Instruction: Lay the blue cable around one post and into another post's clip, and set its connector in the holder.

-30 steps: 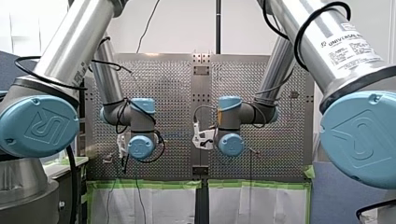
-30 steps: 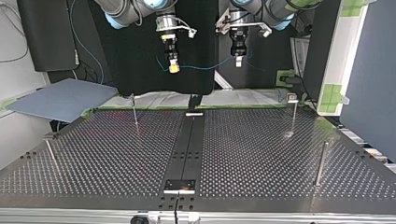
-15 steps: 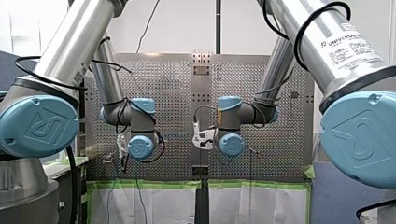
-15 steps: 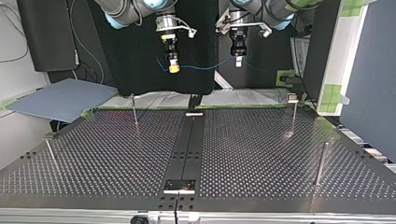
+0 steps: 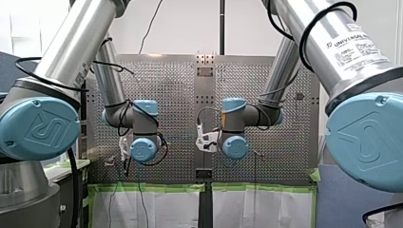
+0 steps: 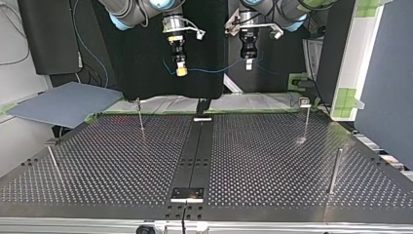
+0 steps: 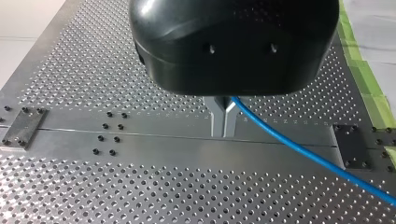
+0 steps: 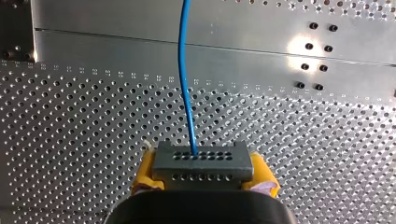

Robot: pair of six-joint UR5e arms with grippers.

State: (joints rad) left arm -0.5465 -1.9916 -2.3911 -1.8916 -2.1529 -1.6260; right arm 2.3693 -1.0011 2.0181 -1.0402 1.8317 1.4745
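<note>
High above the table, the blue cable (image 6: 210, 69) hangs in a shallow sag between my two grippers. In the top view my right gripper (image 6: 181, 72) with yellow pads is at the left and my left gripper (image 6: 248, 65) at the right. The left wrist view shows my left gripper (image 7: 223, 134) with its metal fingers shut on the blue cable (image 7: 299, 149), which trails off to one side. My right gripper (image 8: 201, 169) is shut on the grey connector (image 8: 201, 162), whose blue cable (image 8: 185, 79) runs straight ahead. In the front view both grippers are hidden behind the wrists.
Thin posts stand on the perforated table (image 6: 272, 161): one at the far left (image 6: 140, 115), one at the far right (image 6: 306, 117), one near right (image 6: 335, 170), one near left (image 6: 51, 157). A dark centre rail (image 6: 197, 151) ends in a small plate (image 6: 187, 193).
</note>
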